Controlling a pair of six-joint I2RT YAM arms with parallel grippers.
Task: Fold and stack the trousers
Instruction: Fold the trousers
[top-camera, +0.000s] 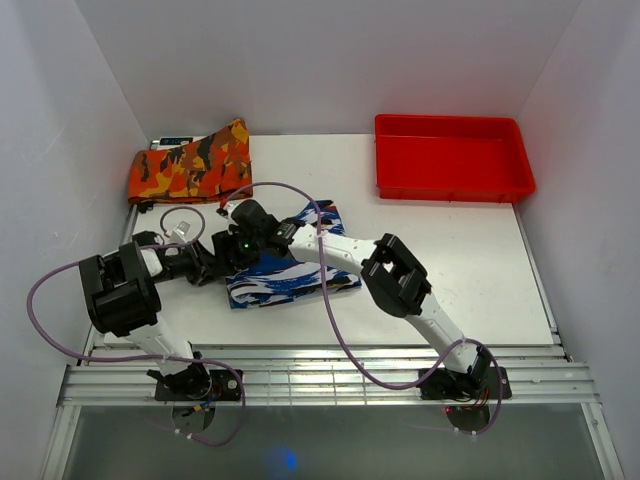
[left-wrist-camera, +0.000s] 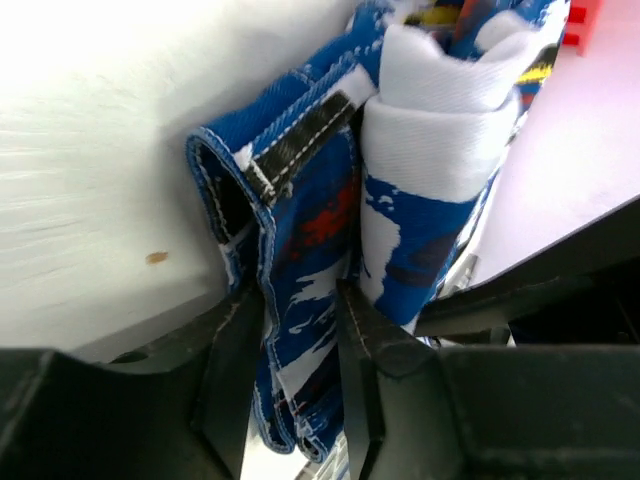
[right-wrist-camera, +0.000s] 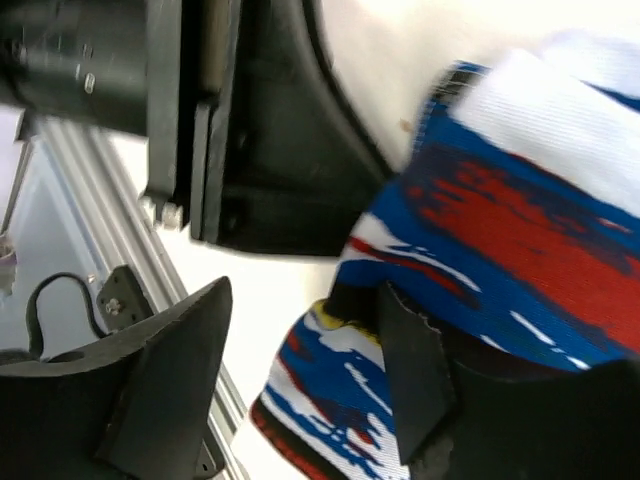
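Evidently the left pincer (left-wrist-camera: 300, 330) has a doubled edge of the trousers (top-camera: 290, 275) standing between its fingers. The cloth fills the gap, but I cannot tell whether it is pinched or only bracketed. The right pincer (right-wrist-camera: 300, 320) stands wide: one finger lies against the printed cloth, and the other is apart from it with bare tabletop (top-camera: 440, 260) showing between. Both meet at the left end of the trousers, which lie as a compact folded packet left of centre. The fabric looks soft, light and limp, so a grip on one layer would probably let the rest sag and unfold. The stitched waistband by the belt loop (left-wrist-camera: 300, 140) is thicker and seems the better hold, taken through all layers. An orange camouflage garment (top-camera: 190, 168) lies beyond at the back left and a red tray (top-camera: 452, 158) at the back right.
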